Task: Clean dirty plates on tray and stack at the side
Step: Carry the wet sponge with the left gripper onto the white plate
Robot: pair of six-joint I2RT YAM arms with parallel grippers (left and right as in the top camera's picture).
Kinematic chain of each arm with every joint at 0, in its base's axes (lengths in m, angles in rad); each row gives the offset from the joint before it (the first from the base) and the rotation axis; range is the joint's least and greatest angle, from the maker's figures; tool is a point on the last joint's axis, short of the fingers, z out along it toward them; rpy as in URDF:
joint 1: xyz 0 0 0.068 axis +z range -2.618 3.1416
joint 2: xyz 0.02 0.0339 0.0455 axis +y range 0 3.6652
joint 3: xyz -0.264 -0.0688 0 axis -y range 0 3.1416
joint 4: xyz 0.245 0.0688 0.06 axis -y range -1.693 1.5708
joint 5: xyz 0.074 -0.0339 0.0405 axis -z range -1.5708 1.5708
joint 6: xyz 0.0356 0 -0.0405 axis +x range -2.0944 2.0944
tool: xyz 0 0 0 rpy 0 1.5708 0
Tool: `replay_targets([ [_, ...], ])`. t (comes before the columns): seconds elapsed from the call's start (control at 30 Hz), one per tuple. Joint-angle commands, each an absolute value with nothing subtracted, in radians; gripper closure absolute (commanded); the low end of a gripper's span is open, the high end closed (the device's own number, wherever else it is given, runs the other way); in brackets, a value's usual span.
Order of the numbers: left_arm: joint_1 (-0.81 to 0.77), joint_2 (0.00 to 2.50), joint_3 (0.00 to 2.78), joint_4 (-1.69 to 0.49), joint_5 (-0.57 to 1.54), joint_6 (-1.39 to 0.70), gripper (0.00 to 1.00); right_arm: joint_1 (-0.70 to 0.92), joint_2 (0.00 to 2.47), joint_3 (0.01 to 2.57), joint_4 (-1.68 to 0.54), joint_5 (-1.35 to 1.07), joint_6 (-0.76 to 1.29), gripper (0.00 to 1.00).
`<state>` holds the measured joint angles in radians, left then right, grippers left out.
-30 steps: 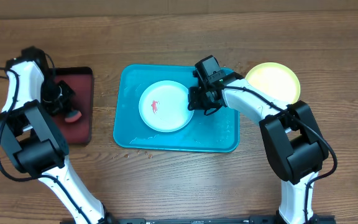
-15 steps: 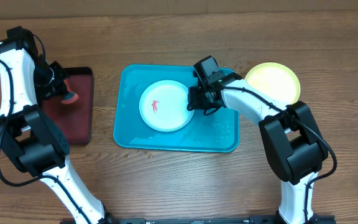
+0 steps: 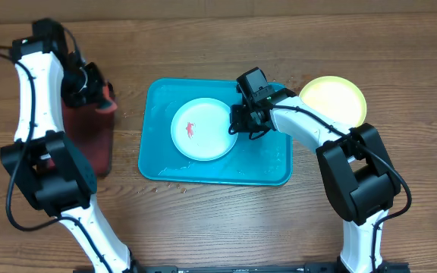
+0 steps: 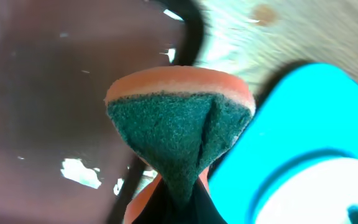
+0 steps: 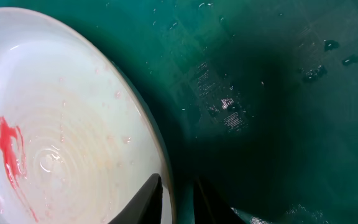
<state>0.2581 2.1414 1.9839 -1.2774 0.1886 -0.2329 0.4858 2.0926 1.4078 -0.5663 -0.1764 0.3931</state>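
Observation:
The white plate (image 3: 201, 129) with a red smear lies in the turquoise tray (image 3: 271, 163). My right gripper (image 3: 241, 125) is slightly open around the plate's right rim, one finger inside and one outside, as the right wrist view shows (image 5: 178, 200). There the plate (image 5: 55, 124) fills the left and the wet tray floor (image 5: 278, 93) the right. The yellow-green plate (image 3: 334, 98) sits on the table to the right of the tray. The mint plate is not in view. My left gripper (image 3: 97, 95) is shut on an orange sponge (image 4: 179, 134) with a green scouring face, above the dark red tray's right edge.
A smaller dark red tray (image 3: 89, 140) lies at the left of the table and shows wet in the left wrist view (image 4: 55, 93). A strip of bare wood separates it from the turquoise tray (image 4: 303, 106).
My left gripper has lifted the sponge off the dark red tray and carried it right, to that tray's right edge. The right gripper and the white plate have not moved.

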Motion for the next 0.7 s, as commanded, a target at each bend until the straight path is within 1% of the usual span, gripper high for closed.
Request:
replay_targets([
  [0.0, 0.207, 2.061, 2.012, -1.298, 0.214, -0.251, 0.96, 0.484, 2.104, 1.402, -0.572, -0.131, 0.397, 0.80],
  [0.07, 0.174, 2.061, 2.011, -1.322, 0.231, -0.250, 0.96, 0.484, 2.104, 1.402, -0.571, -0.135, 0.397, 0.79],
  [0.1, 0.159, 2.061, 2.010, -1.332, 0.235, -0.250, 0.96, 0.484, 2.104, 1.402, -0.569, -0.143, 0.397, 0.77],
  [0.13, 0.137, 2.061, 2.010, -1.343, 0.237, -0.248, 0.96, 0.484, 2.104, 1.402, -0.569, -0.157, 0.397, 0.62],
  [0.17, 0.115, 2.061, 2.010, -1.349, 0.237, -0.247, 0.96, 0.484, 2.104, 1.402, -0.569, -0.172, 0.397, 0.51],
  [0.2, 0.093, 2.061, 2.010, -1.350, 0.238, -0.247, 0.96, 0.484, 2.104, 1.402, -0.569, -0.181, 0.397, 0.50],
  [0.23, 0.067, 2.062, 2.010, -1.349, 0.238, -0.247, 0.96, 0.484, 2.104, 1.402, -0.567, -0.180, 0.397, 0.53],
  [0.27, 0.044, 2.063, 2.010, -1.349, 0.237, -0.247, 0.96, 0.484, 2.104, 1.402, -0.563, -0.179, 0.397, 0.62],
  [0.3, 0.026, 2.064, 2.010, -1.349, 0.238, -0.247, 0.96, 0.484, 2.104, 1.402, -0.559, -0.180, 0.397, 0.68],
  [0.33, -0.001, 2.065, 2.010, -1.351, 0.237, -0.247, 0.96, 0.484, 2.104, 1.402, -0.555, -0.180, 0.397, 0.77],
  [0.37, -0.020, 2.066, 2.010, -1.354, 0.237, -0.247, 0.96, 0.484, 2.104, 1.402, -0.554, -0.179, 0.397, 0.82],
  [0.4, -0.043, 2.066, 2.009, -1.355, 0.237, -0.249, 0.96, 0.484, 2.104, 1.402, -0.554, -0.179, 0.397, 0.85],
  [0.47, -0.091, 2.067, 2.001, -1.349, 0.237, -0.251, 0.96, 0.484, 2.104, 1.402, -0.555, -0.179, 0.397, 0.88],
  [0.67, -0.203, 2.068, 1.932, -1.278, 0.237, -0.279, 0.96, 0.484, 2.104, 1.402, -0.559, -0.179, 0.397, 0.89],
])
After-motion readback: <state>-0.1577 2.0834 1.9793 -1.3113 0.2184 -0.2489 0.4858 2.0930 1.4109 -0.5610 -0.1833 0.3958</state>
